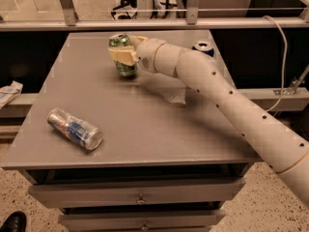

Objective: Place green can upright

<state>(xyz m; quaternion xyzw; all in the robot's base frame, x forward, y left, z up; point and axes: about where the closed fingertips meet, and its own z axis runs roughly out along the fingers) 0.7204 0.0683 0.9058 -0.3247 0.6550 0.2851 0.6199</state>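
Observation:
The green can (123,56) stands upright at the back middle of the grey table (145,124), its silver top showing. My gripper (124,53) reaches in from the right on a long white arm (227,98) and is opening around the green can, with a pale finger (121,55) across its side. The can's base looks to be on or just above the table top; I cannot tell which.
A silver can with a blue-and-red label (75,128) lies on its side at the front left. A dark blue can (203,47) stands at the back right behind the arm. A metal rail (154,24) runs behind the table. Drawers sit below the front edge.

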